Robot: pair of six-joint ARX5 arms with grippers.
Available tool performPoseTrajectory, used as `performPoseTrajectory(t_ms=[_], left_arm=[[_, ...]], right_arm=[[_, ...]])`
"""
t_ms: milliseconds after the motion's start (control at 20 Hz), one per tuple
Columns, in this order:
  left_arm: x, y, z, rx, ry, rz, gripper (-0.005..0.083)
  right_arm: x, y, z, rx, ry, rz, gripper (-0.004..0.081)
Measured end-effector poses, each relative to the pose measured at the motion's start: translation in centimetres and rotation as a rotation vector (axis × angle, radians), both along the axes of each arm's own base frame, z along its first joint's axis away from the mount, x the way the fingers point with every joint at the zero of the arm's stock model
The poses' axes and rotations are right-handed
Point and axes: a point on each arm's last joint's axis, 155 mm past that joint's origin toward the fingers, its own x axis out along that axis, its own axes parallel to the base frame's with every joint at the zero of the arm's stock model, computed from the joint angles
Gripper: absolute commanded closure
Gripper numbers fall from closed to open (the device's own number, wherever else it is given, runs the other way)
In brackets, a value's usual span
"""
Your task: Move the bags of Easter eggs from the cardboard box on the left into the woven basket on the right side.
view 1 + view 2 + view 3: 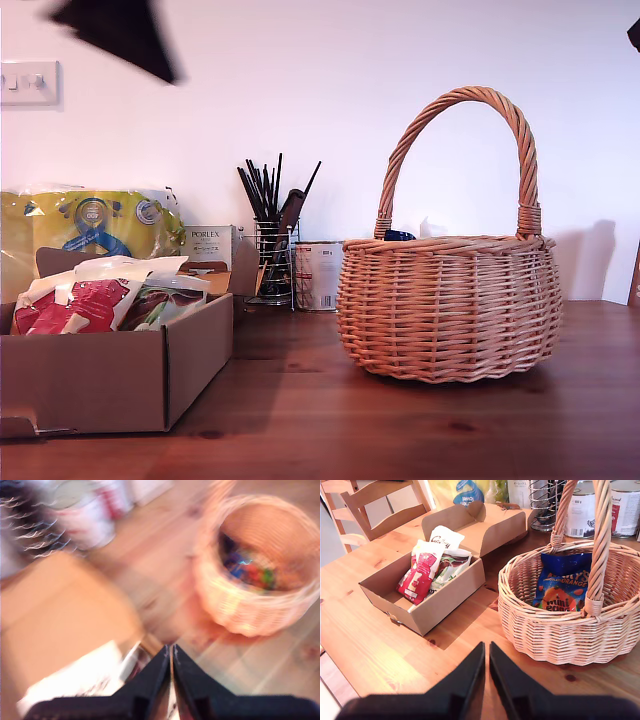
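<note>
Bags of eggs are split between two places: a red-and-white bag (pixel 419 572) and a white-and-green bag (pixel 449 566) lie inside the box (pixel 440 602), a third white packet (pixel 445 536) leans at the box's far wall, and a blue bag (pixel 562 582) is seen lying in the basket (pixel 560 630).

Nearest in the second wrist view, my second gripper (pixel 486 652) is seen with jaws almost closed, only a thin slit between the tips, nothing held. It hangs above bare table (pixel 365 645), on the near side of the gap between box and basket.

My first gripper (pixel 171 652) is likewise nearly closed and empty. Its view is heavily blurred; the box (pixel 60 625) and some white packaging (pixel 85 680) are made out beneath it, the basket (pixel 250 610) beyond with coloured bags (pixel 247 567) inside.

In the exterior view the box (pixel 110 375) sits at the exterior view's left, the red-and-white bag (pixel 75 305) showing over its rim. The basket (pixel 450 305) stands upright toward the exterior view's right, apart from the box, with the blue bag (pixel 398 236) just peeking over its rim. Behind are seen a yellow pack (pixel 90 225), a Porlex carton (pixel 210 245), a wire holder (pixel 272 265) of black sticks and a can (pixel 318 275). A blurred dark arm part (pixel 120 35) shows at that view's upper left; which arm cannot be told.
</note>
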Motion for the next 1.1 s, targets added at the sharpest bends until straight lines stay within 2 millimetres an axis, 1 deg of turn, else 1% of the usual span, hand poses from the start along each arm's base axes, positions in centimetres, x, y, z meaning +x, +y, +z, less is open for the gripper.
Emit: performPoseTrajectory(t_ms=[100, 200, 250, 300, 350, 400, 450, 500, 650, 750, 850, 1000, 1100], left_arm=[[-1.0, 2.2, -2.4, 0.031, 0.022, 0.003, 0.0797], [-1.8, 4.0, -3.9, 0.116, 0.01, -0.049, 0.0796], [-1.9, 4.7, -4.0, 0.162, -0.012, -0.076, 0.0742], [-1.8, 5.0, -4.0, 0.192, -0.03, -0.099, 0.0565], [-1.8, 5.0, -4.2, 0.227, -0.052, -0.143, 0.0286], [-1.6, 4.8, -4.7, 0.226, -0.038, -0.148, 0.0068], [-0.9, 4.7, -5.4, 0.292, -0.076, -0.219, -0.0027], [0.2, 4.7, -6.3, 0.341, -0.102, -0.262, -0.0005], [2.9, 4.3, -8.9, 0.427, -0.147, -0.351, -0.0006], [3.6, 4.4, -10.0, 0.45, -0.141, -0.367, -0.0006], [3.9, 4.9, -11.1, 0.473, -0.121, -0.379, -0.0006], [5.2, 6.2, -13.4, 0.49, -0.048, -0.37, -0.0006], [6.1, 6.8, -14.2, 0.502, -0.02, -0.357, -0.0006]], right_arm=[[0.0, 0.0, 0.0, 0.0, 0.0, 0.0, 0.0782], [0.0, 0.0, 0.0, 0.0, 0.0, 0.0, 0.0782], [0.0, 0.0, 0.0, 0.0, 0.0, 0.0, 0.0782], [0.0, 0.0, 0.0, 0.0, 0.0, 0.0, 0.0782], [0.0, 0.0, 0.0, 0.0, 0.0, 0.0, 0.0782], [0.0, 0.0, 0.0, 0.0, 0.0, 0.0, 0.0782], [0.0, 0.0, 0.0, 0.0, 0.0, 0.0, 0.0782], [0.0, 0.0, 0.0, 0.0, 0.0, 0.0, 0.0782], [0.0, 0.0, 0.0, 0.0, 0.0, 0.0, 0.0782], [0.0, 0.0, 0.0, 0.0, 0.0, 0.0, 0.0782], [0.0, 0.0, 0.0, 0.0, 0.0, 0.0, 0.0782], [0.0, 0.0, 0.0, 0.0, 0.0, 0.0, 0.0782], [0.0, 0.0, 0.0, 0.0, 0.0, 0.0, 0.0782]])
